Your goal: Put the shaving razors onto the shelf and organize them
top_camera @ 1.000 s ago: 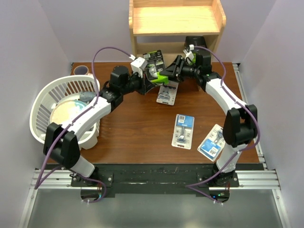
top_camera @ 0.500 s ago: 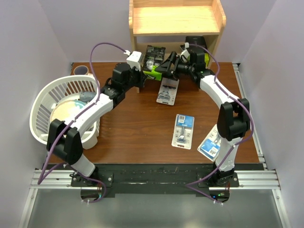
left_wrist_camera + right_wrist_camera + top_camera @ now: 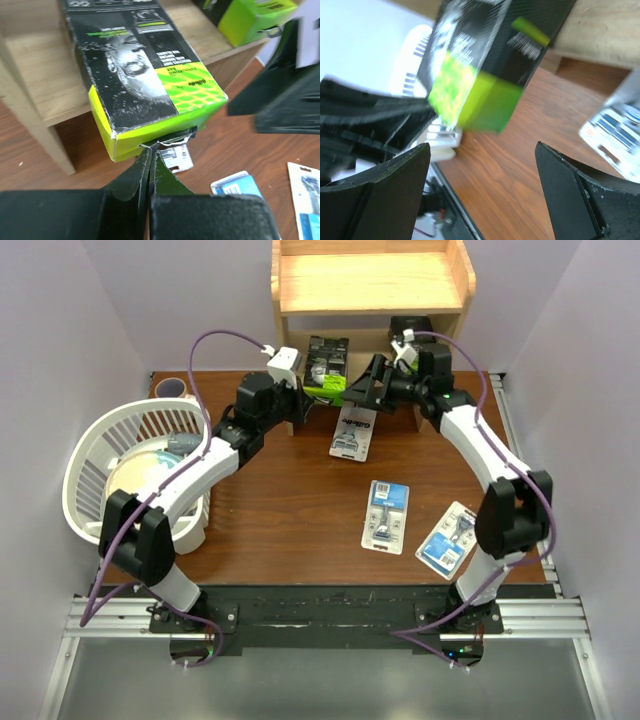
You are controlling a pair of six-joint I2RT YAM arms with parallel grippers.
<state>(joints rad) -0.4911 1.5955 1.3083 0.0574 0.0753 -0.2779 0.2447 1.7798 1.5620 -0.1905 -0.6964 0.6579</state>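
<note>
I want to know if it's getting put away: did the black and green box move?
Yes. The black box moved away from the nearest blister card and toward the shelf; its far end now lies on the lower tier.

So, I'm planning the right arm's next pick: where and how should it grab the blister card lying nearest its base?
Come straight down and pinch across the narrow width of the blister card, at its middle. It lies flat and skewed on the table, so the wrist probably needs turning to match.
</note>
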